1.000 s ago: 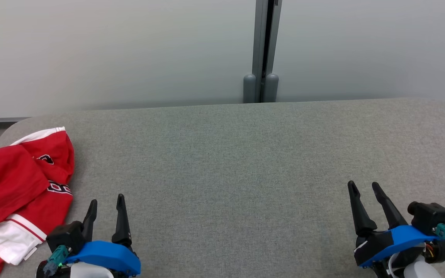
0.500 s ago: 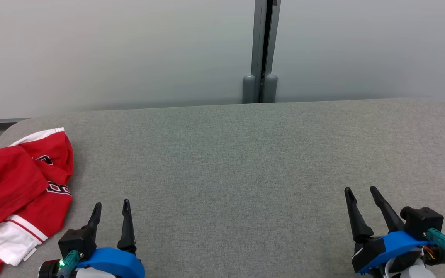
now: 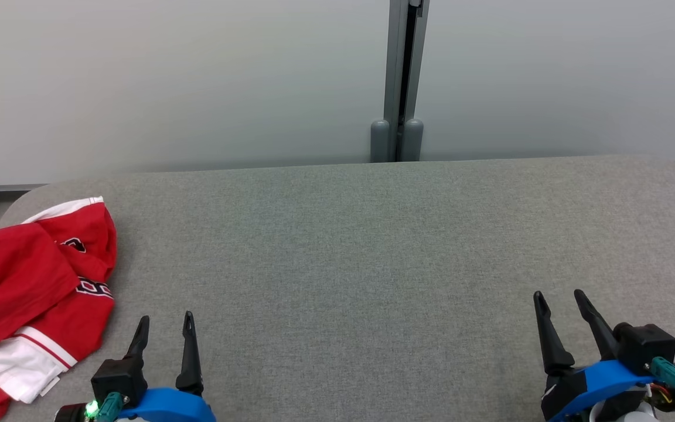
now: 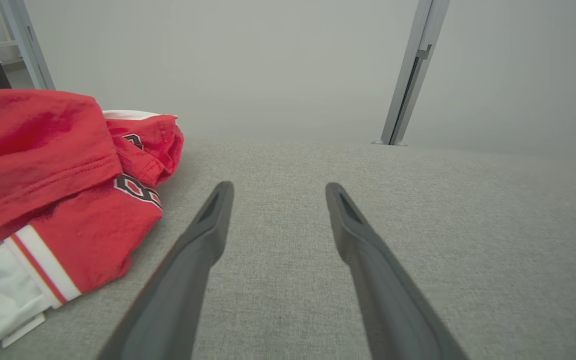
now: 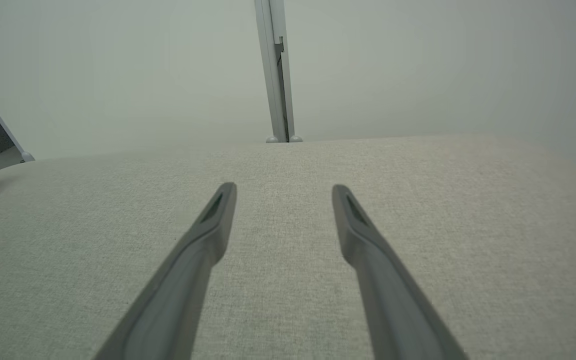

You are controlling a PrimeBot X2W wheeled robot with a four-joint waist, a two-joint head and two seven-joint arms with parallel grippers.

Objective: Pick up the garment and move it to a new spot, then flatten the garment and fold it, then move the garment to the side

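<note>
Red and white cloth, the shirt (image 3: 33,293), lies crumpled at the left edge of the grey padded table (image 3: 372,246) in the head view. It is near the left gripper (image 3: 166,319) but apart from it. That gripper sits at the lower left, fingers spread wide and empty. The right gripper (image 3: 559,295) sits at the lower right, well apart from the shirt, also spread wide and empty. A grey metal post (image 3: 399,76) stands behind the table.

In the left wrist view the two dark fingers (image 4: 203,240) stand wide apart above the table, with the shirt (image 4: 43,170) heaped just beside them on the left.

In the right wrist view the fingers (image 5: 368,250) are wide apart above the table, and a sliver of red shows at the far left edge.
</note>
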